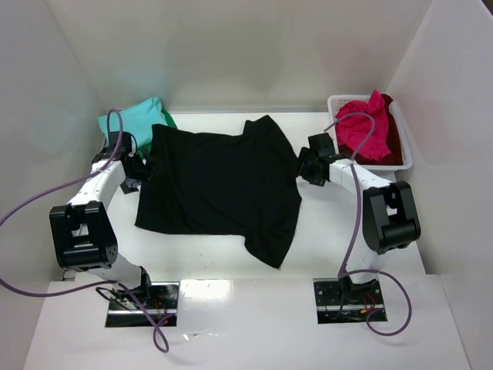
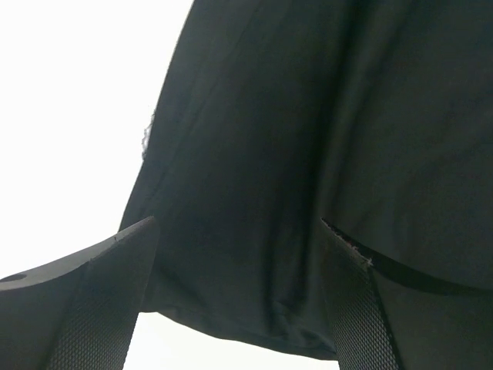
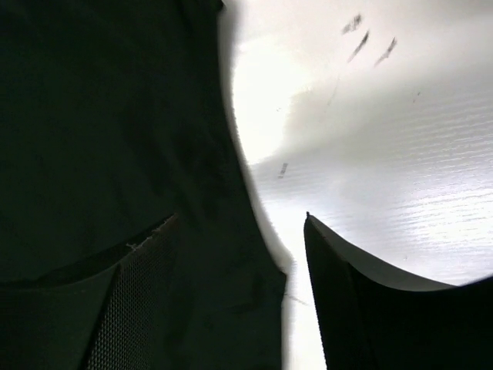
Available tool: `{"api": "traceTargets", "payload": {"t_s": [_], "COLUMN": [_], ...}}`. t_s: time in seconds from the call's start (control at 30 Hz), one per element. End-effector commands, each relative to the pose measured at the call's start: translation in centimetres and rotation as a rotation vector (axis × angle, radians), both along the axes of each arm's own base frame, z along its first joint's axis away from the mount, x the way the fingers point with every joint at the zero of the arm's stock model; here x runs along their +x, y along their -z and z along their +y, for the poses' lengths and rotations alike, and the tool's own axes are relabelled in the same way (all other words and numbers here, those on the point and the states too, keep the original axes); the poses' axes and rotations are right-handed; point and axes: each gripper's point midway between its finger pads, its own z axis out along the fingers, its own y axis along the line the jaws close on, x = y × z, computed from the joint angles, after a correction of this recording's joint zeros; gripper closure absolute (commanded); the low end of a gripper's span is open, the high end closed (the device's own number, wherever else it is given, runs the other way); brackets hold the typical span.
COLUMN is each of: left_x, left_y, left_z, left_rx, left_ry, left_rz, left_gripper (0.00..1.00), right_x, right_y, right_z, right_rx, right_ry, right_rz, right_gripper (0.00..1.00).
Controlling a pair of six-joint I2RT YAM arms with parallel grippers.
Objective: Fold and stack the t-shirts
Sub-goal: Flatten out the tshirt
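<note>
**Top view:** I'd say you're not quite halfway. The black t-shirt (image 1: 219, 181) lies spread flat on the bench (image 1: 192, 250) between the two sets of jaws, and it's not folded yet. Just behind the left jaws, the teal t-shirt (image 1: 131, 119) sits folded, with the green t-shirt (image 1: 169, 119) peeking out from under it. That looks like your stack, two done. Behind the right jaws and off to their outer side, the pink-red t-shirt (image 1: 363, 127) and dark red t-shirt (image 1: 390, 146) are heaped in the white basket (image 1: 339, 100), unfolded.

**Left wrist view:** the left jaws are spread, and the black t-shirt (image 2: 293, 139) fills the gap between them. I can't see a pinch.

**Right wrist view:** the right jaws are spread too, straddling the edge of the black t-shirt (image 3: 100, 116), with bare bench (image 3: 370, 154) on the outer side.

My read is three shirts left, and this fold hasn't started.
</note>
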Motion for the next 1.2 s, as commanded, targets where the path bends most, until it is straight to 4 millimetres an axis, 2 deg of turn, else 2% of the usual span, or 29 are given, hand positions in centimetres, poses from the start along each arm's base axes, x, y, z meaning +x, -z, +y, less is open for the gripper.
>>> {"api": "traceTargets", "payload": {"t_s": [0.0, 0.3, 0.33, 0.43, 0.5, 0.6, 0.73, 0.93, 1.17], "left_x": [-0.7, -0.3, -0.3, -0.3, -0.1, 0.1, 0.3, 0.7, 0.9], "left_y": [0.1, -0.1, -0.1, -0.1, 0.2, 0.2, 0.6, 0.9, 1.8], "left_z": [1.1, 1.3, 1.3, 1.3, 1.4, 1.6, 1.6, 1.8, 1.2], "left_rx": [0.042, 0.056, 0.056, 0.056, 0.056, 0.068, 0.066, 0.074, 0.047], "left_ry": [-0.031, -0.028, -0.028, -0.028, -0.028, -0.025, -0.025, -0.008, 0.029], "left_rz": [0.028, 0.02, 0.02, 0.02, 0.02, 0.022, 0.034, 0.045, 0.06], "left_gripper": [0.12, 0.13, 0.13, 0.13, 0.12, 0.12, 0.1, 0.1, 0.12], "right_x": [0.1, 1.7, 2.0, 1.8, 1.6, 1.5, 1.7, 0.9, 0.4], "right_y": [1.1, 3.4, 3.0, 4.0, 5.3, 6.0, 5.8, 6.2, 5.0], "right_z": [0.5, 2.3, 2.4, 2.6, 2.3, 1.3, 0.1, -1.4, -4.6], "right_rx": [-0.054, -0.092, -0.09, -0.11, -0.125, -0.172, -0.221, -0.271, -0.288], "right_ry": [-0.082, -0.147, -0.147, -0.159, -0.155, -0.118, -0.057, -0.017, 0.06], "right_rz": [0.041, 0.073, 0.063, 0.09, 0.12, 0.143, 0.141, 0.173, 0.163], "right_gripper": [0.31, 0.49, 0.5, 0.5, 0.6, 0.86, 1.0, 1.0, 1.0]}}
